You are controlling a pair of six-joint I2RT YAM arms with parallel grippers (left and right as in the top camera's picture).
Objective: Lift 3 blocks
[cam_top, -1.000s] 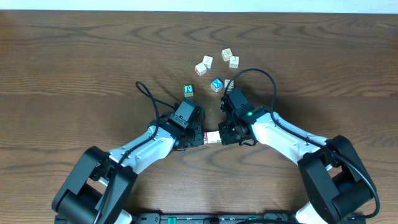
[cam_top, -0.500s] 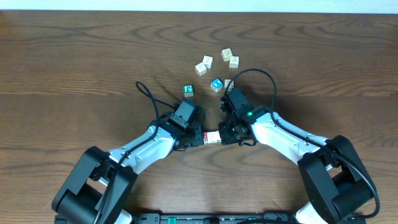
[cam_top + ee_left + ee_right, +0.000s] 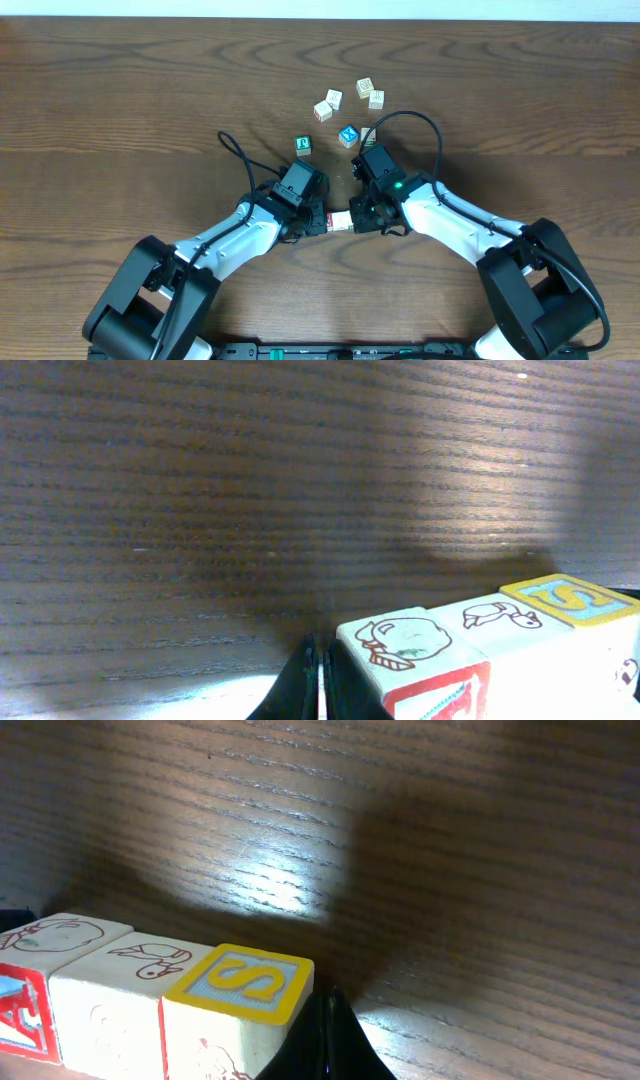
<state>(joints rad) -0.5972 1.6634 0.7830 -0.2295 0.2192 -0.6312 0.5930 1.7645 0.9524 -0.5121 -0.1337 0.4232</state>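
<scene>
Wooden blocks between both end effectors

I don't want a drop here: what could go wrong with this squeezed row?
1. The three blocks are held only by end pressure between the shut left pincer and right pincer, so the middle block could slip out.
2. Uneven arm motion may buckle the row.

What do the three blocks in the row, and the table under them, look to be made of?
The three blocks: probably wood, matte, with pale bare-looking faces carrying printed drawings and a yellow-bordered S. Table: dark wood or wood-look laminate, with running grain lines and a slight sheen.
</scene>
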